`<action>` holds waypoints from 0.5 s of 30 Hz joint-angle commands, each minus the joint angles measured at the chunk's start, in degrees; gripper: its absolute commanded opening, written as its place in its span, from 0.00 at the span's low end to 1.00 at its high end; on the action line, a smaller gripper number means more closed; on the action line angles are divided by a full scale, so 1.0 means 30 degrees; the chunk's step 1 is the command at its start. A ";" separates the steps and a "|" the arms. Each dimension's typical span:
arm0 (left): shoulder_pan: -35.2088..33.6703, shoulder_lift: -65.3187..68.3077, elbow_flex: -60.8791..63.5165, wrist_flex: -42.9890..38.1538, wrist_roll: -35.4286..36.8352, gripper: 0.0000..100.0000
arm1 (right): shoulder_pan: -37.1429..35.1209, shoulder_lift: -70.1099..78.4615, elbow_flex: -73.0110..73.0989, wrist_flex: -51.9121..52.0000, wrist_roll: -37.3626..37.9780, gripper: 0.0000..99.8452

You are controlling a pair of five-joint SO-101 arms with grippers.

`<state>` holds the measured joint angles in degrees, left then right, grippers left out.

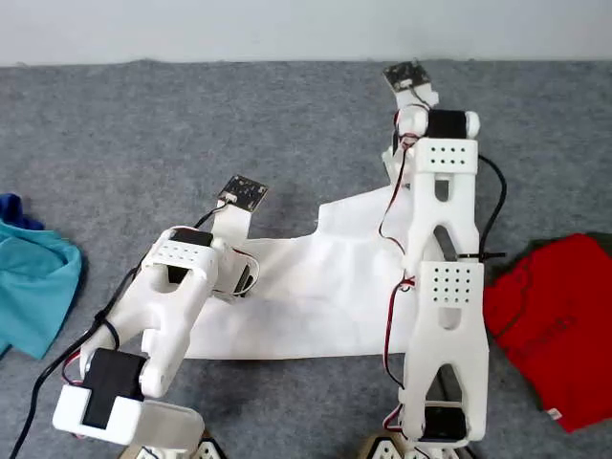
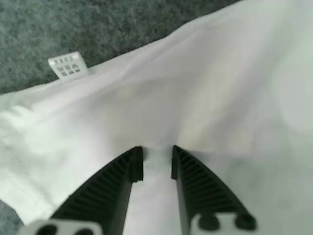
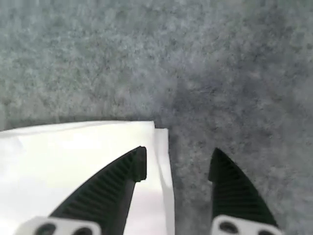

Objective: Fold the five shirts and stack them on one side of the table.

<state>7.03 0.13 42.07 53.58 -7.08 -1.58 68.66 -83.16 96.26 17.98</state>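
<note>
White shirt (image 1: pixel 306 296) lies spread on the grey worktop (image 1: pixel 191 124). The left end effector (image 2: pixel 156 164) is part open over its cloth, and the right end effector (image 3: pixel 178 169) stands apart over one corner. A red shirt (image 1: pixel 559 320) and a teal shirt (image 1: pixel 33 287) lie at opposite sides.

Table is covered by a grey, mottled, felt-like table covering (image 1: pixel 239 115), which is seen running out to both sides of the high view. A speckled light/dark grain with short fuzzy fibres is made out on it. The same covering (image 2: pixel 73 24) is seen close up in the left wrist view and again (image 3: pixel 205 54) in the right wrist view, where the nap is resolved as coarse and uneven. A plain off-white band (image 1: pixel 191 29) is seen along the far edge, met in a straight line; wall or backboard cannot be told. Lighting is diffuse; shadows are soft, with one darker patch (image 3: pixel 195 105) noted.
</note>
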 commanded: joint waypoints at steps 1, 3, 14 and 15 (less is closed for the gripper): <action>-0.0029 -0.0322 0.0015 -0.0234 0.0176 0.11 | 0.0396 0.0337 -0.0234 -0.0132 0.0059 0.23; -0.0029 -0.0322 0.0015 -0.0234 0.0176 0.11 | 0.0396 0.0835 -0.0234 -0.0220 0.0088 0.23; -0.0029 -0.0322 0.0015 -0.0234 0.0176 0.11 | 0.0923 0.2183 -0.0352 -0.2037 0.0440 0.15; -0.0029 -0.0322 0.0015 -0.0234 0.0176 0.11 | 0.0894 0.2154 -0.0381 -0.1919 0.0908 0.11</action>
<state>7.03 0.13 42.07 53.58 -7.08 -0.70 75.60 -83.25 91.34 18.33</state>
